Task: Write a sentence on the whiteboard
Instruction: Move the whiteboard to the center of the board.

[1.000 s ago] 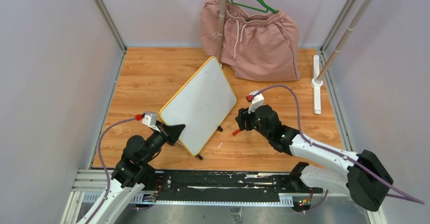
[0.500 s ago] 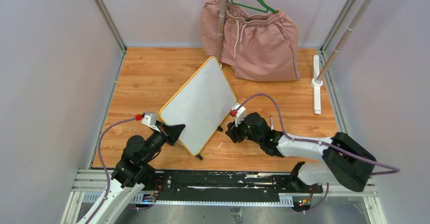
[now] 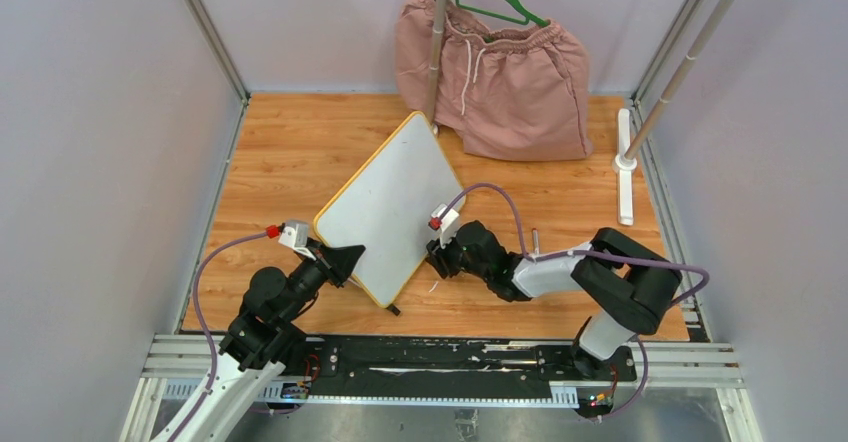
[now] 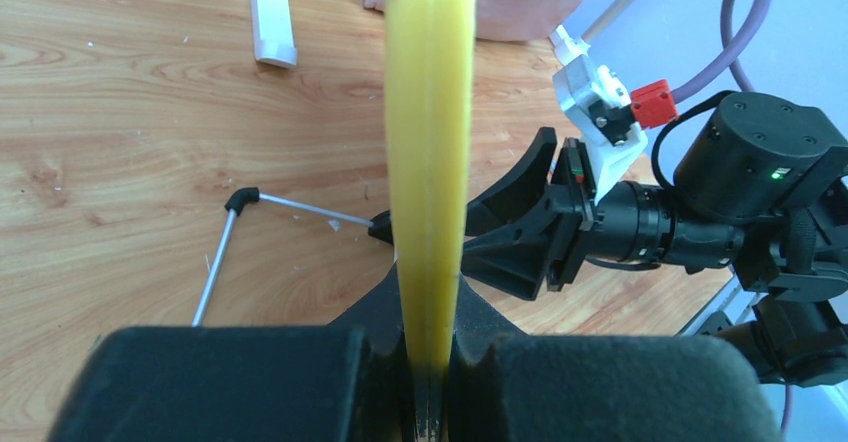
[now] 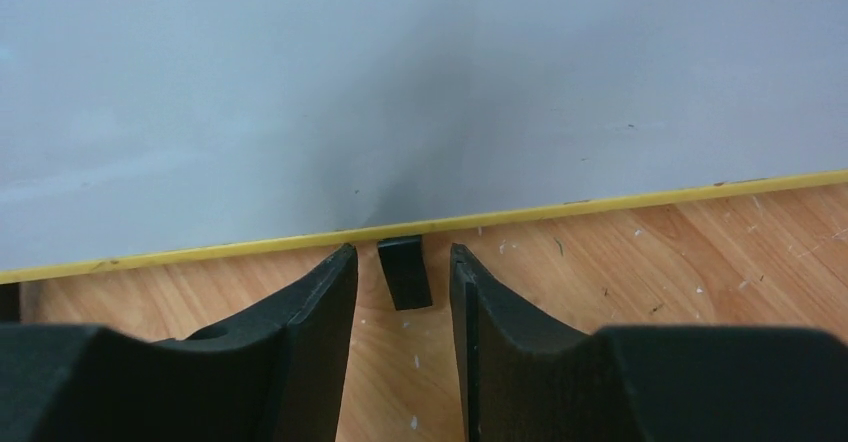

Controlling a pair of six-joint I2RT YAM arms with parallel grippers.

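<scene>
Left gripper (image 4: 430, 372) pinches the whiteboard (image 3: 395, 202) by its yellow rim (image 4: 430, 112); right gripper (image 5: 401, 262), jaws parted, straddles its black foot (image 5: 404, 274) without gripping. Light, stiff and slick-faced by the look: hold it at the rim.

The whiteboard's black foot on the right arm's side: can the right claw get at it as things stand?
Probably yes. The black foot, just under the rim of the whiteboard, lines up with the gap of the open right claw, and nothing stands between them.
</scene>
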